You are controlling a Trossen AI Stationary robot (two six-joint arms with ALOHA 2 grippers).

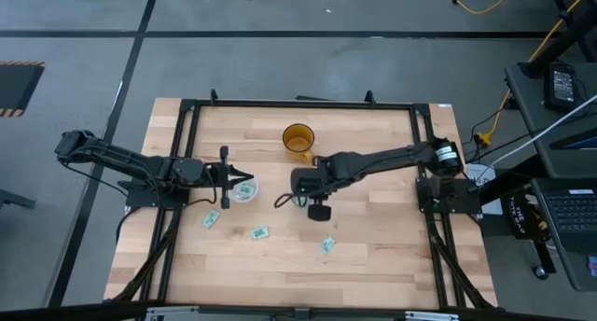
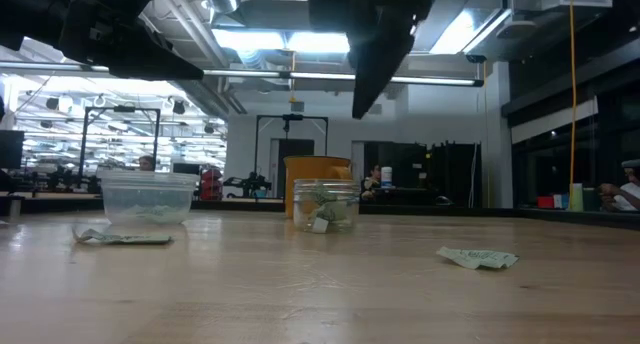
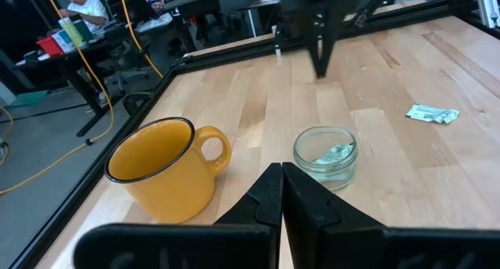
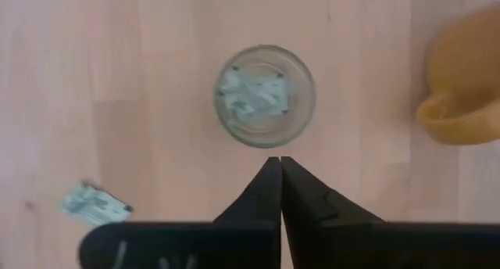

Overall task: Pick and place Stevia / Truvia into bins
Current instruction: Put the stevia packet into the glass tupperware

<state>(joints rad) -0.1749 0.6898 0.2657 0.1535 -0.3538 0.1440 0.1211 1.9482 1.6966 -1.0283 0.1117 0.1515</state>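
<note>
Pale green and white sachets lie flat on the wooden table: one (image 1: 211,220), another (image 1: 259,232) and a third (image 1: 327,245). The small glass cup (image 4: 264,95) stands upright with sachets inside; it also shows in the low view as the cup (image 2: 325,206). The clear shallow plastic cup (image 2: 148,198) stands left of it and holds sachets too. My right gripper (image 4: 280,169) is shut and empty. It hangs above the table just short of the small cup, pointing down. My left gripper (image 3: 281,179) is also shut and empty. It hovers by the clear cup (image 1: 244,190).
An amber-orange mug (image 1: 298,139) with a handle stands on the table just beyond the small cup. A black frame rail (image 1: 298,104) runs around the table top. Open wood lies along the near side, around the loose sachets. People and desks show in the room behind.
</note>
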